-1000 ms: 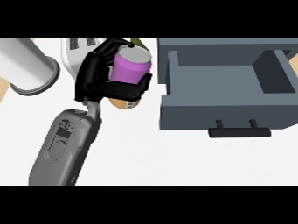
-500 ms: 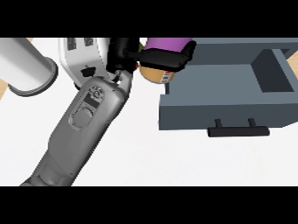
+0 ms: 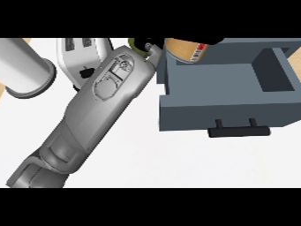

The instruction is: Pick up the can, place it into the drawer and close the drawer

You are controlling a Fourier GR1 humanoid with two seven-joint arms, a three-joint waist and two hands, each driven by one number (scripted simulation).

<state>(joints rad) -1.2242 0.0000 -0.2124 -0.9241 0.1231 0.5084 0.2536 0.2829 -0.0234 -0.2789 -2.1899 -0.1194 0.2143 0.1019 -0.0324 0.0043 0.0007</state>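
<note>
- Head view: the left hand (image 3: 154, 46) sits at about 12 o'clock, mostly cut off by the upper edge; only a dark sliver shows beside the wrist, so whether its fingers curl round the can (image 3: 186, 49) cannot be told here.
- Against half a second ago, the can has travelled toward 1 o'clock: then it hung left of the drawer (image 3: 234, 95)'s near-left corner with its purple top showing; now its tan, labelled body overlaps the drawer's back-left corner, tilted, the purple end out of sight.
- The forearm (image 3: 94, 110) has stretched further up from 7 o'clock.
- Judgement: carrying is nearly finished; lowering and releasing inside the open tray comes next, then pushing on the handle (image 3: 238, 131).
- Right hand: not visible.
- A white cylinder (image 3: 17, 66) stands at 10 o'clock.
</note>
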